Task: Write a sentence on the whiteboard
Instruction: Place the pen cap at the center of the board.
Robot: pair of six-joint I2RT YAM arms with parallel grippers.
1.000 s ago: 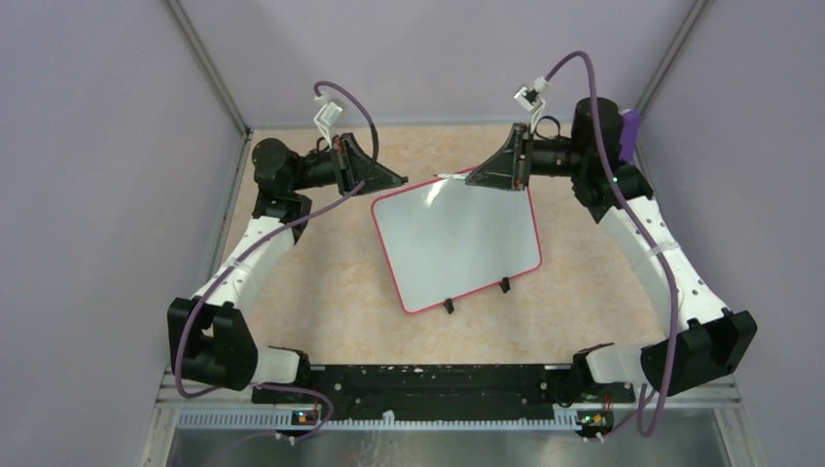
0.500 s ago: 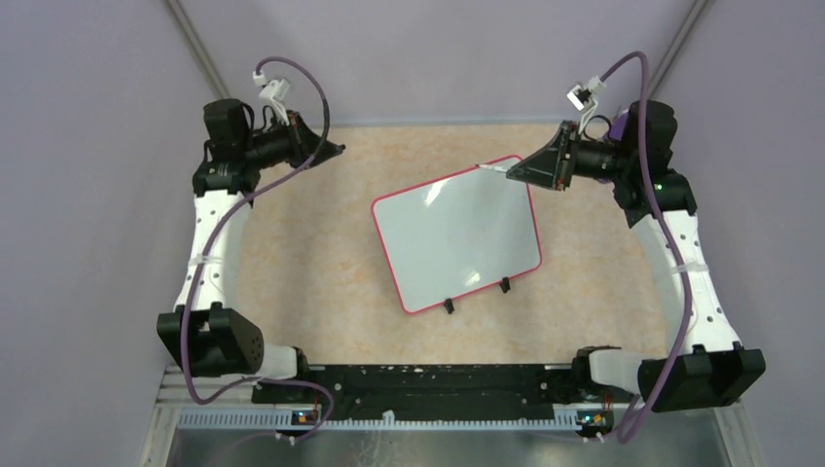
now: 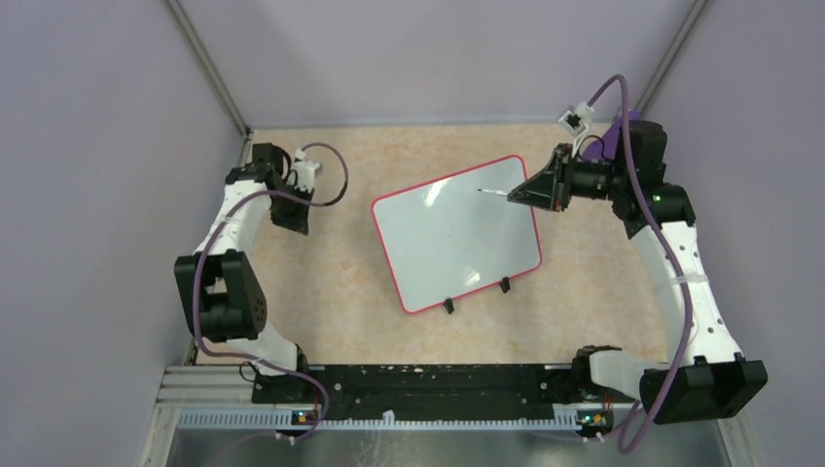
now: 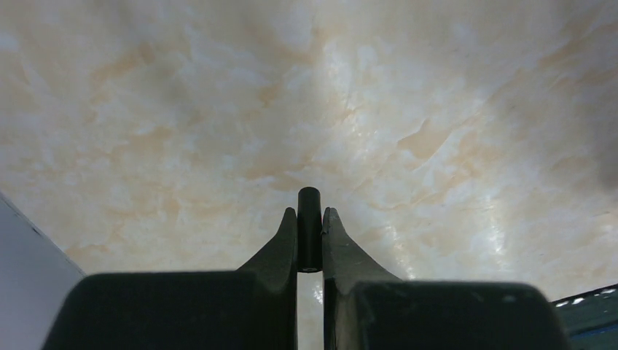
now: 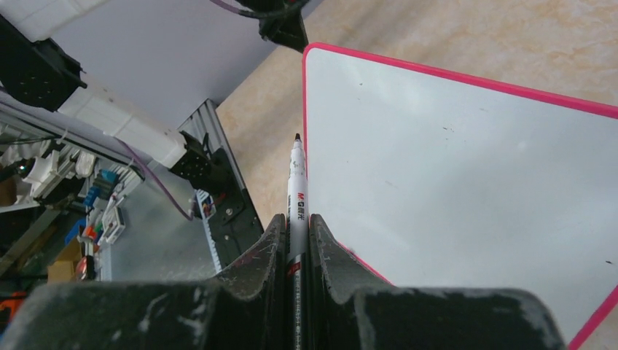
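Observation:
The whiteboard (image 3: 457,233) lies tilted on the marbled table, pink-rimmed, with two black clip feet (image 3: 448,306) on its near edge. Its surface is blank; no sentence shows on it. My right gripper (image 3: 518,195) is shut on a white marker (image 3: 494,192) whose dark tip points over the board's far right part. In the right wrist view the marker (image 5: 297,182) sticks out of the gripper (image 5: 296,219) beside the board (image 5: 474,168). My left gripper (image 3: 295,214) hangs near the left wall, pointing down at bare table. In the left wrist view it (image 4: 310,213) is shut on a small black cap (image 4: 310,226).
Purple walls close in the table on the left, the back and the right. The black base rail (image 3: 418,379) runs along the near edge. Purple cables (image 3: 326,165) loop off both wrists. The table edge and rail (image 5: 218,197) show beyond the board in the right wrist view.
My left arm has swung back from the far middle to the left wall and folded down. My right gripper has dropped slightly, with the marker tip now over the board.

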